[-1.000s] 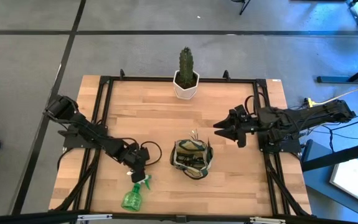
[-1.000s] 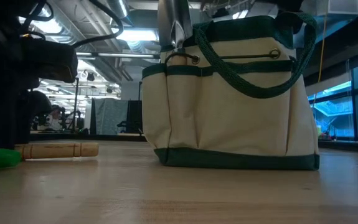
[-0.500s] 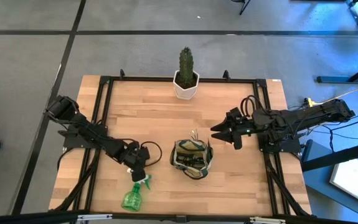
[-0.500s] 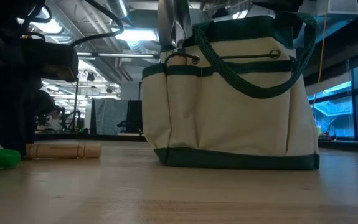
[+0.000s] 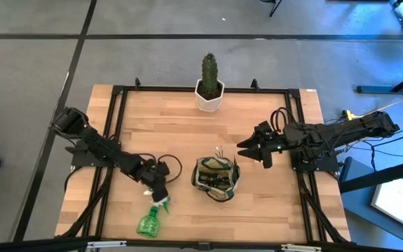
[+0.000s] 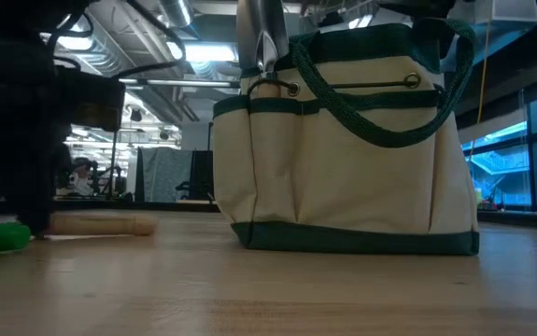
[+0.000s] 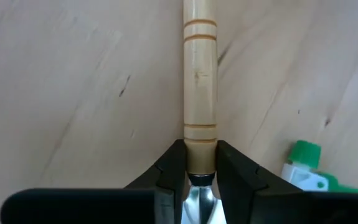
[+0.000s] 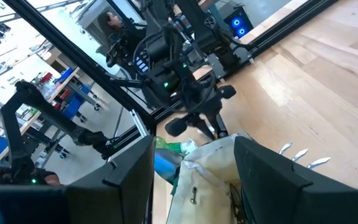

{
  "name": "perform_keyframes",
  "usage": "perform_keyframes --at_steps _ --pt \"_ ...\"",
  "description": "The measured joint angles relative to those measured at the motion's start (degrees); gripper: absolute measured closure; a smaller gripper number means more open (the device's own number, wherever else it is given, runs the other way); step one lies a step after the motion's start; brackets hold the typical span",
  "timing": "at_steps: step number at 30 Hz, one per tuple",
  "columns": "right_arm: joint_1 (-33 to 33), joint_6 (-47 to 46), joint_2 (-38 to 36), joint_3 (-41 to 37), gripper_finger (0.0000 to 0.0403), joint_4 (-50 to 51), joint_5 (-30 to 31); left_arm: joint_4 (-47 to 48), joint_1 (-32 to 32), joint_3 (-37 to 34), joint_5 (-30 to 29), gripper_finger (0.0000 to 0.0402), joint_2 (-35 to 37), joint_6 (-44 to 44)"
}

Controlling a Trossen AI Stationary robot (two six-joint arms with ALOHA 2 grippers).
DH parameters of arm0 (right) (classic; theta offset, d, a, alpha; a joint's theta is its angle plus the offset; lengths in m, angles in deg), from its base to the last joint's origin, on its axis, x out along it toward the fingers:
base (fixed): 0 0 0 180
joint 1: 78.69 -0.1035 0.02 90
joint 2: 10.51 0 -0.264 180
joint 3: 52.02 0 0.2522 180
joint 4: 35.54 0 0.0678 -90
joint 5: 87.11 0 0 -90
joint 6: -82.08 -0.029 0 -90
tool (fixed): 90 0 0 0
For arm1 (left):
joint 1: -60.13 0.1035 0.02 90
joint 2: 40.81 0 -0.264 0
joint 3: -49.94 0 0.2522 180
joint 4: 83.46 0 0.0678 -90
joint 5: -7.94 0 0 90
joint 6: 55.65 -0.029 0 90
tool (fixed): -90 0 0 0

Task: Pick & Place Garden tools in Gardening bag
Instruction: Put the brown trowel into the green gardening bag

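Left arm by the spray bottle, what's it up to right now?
The left gripper has its fingers around the neck end of a wooden-handled tool lying on the table, next to the green spray bottle. The gardening bag stands mid-table with tools already in it. The right gripper hovers open beside the bag.

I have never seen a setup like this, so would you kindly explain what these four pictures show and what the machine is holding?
Two dark robot arms work at a wooden table. One camera looks straight down, one sits at table height, and one rides on each wrist. On the table stand an olive-and-tan fabric gardening bag, a green cactus in a white pot and a translucent green spray bottle. The left gripper is closed around a wooden-handled tool lying on the table. The right gripper waits open beside the bag.
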Motion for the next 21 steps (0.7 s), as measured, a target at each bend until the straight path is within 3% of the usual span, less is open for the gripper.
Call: perform_keyframes --at_steps 13,21 --pt "0.0 0.0 0.0 0.0 0.0179 0.2 -0.6 -1.1 4.8 -0.2 13.1 0.0340 20.4 8.1" --pt "0.0 2.1 1.3 0.4 0.0179 0.3 -9.5 -10.5 9.5 -0.1 21.2 0.0340 30.0 14.0"
